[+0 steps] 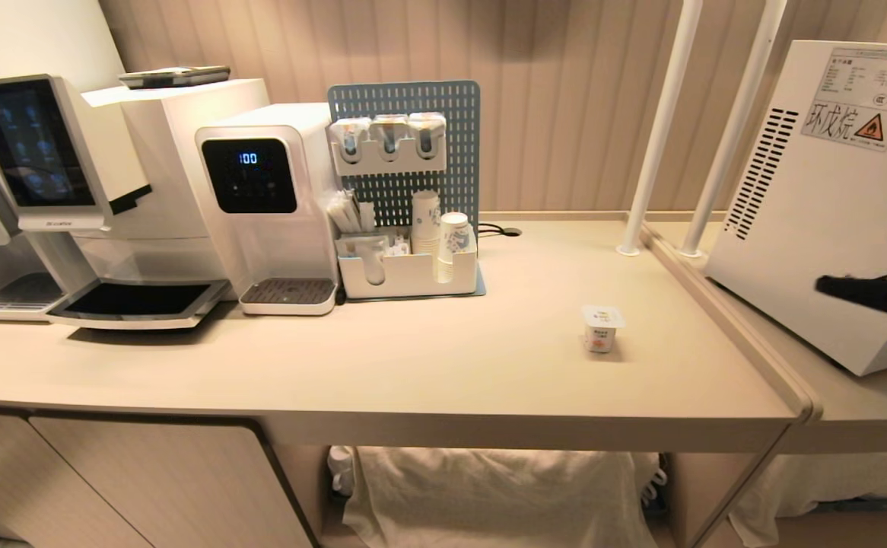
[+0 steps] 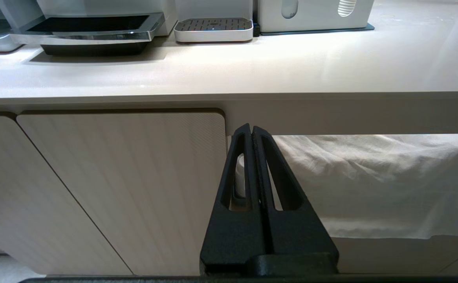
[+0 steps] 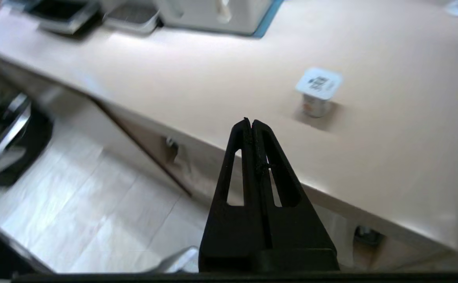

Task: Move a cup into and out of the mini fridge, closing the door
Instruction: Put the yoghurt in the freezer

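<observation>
Matte black tapered gripper fingers point(image 3: 248, 129) (each with a long slot), textured plastic

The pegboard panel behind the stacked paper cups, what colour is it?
Muted blue, with rows of small holes: the blue perforated pegboard panel shows best in the head view.

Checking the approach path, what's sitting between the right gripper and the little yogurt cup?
Nothing. In the right wrist view only bare counter separates the right gripper, jaws shut, from the cup; the head view agrees.
</observation>
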Controlling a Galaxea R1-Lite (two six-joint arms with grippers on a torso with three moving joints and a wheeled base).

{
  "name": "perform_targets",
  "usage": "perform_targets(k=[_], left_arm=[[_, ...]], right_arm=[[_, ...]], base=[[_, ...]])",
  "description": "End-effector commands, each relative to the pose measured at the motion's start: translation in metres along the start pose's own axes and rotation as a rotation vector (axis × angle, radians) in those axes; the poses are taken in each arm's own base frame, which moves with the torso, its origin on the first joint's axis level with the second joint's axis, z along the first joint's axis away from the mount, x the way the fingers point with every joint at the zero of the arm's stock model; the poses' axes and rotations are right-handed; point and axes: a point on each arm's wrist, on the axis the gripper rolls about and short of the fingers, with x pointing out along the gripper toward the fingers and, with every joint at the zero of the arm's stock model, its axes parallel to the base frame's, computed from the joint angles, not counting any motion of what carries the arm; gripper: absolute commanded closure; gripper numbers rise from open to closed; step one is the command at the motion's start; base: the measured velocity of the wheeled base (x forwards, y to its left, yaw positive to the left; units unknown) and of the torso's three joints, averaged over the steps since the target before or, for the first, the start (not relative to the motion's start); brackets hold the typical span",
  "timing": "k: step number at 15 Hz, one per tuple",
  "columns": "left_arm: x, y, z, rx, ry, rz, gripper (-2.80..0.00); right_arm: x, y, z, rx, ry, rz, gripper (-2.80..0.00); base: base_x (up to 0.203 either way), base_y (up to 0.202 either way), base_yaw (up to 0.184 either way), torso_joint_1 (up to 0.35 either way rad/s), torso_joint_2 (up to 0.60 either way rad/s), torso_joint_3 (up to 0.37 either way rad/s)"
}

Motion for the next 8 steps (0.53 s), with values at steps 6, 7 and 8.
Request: perform_targets(k=[6,7,8], left_arm=[[0.000,0.000,0.000,-0.006,0.003,0.001,0.00],[0.000,0.000,0.000,-0.006,0.003,0.001,0.00],[0.000,0.000,0.000,-0.006,0.003,0.001,0.00]], right_arm=[[0.160,-0.151,-0.136,-0.112,0.133,0.067,0.00],[0.173,-0.161,-0.147,-0.142,0.129,0.043,0.00],[0.189,-0.171,-0.158,-0.179,0.116,0.016,0.00]], base=[[0.000,0.000,0.000,0.000,0.00,0.000],[0.000,0.000,0.000,0.000,0.00,0.000],[0.000,0.000,0.000,0.000,0.00,0.000]])
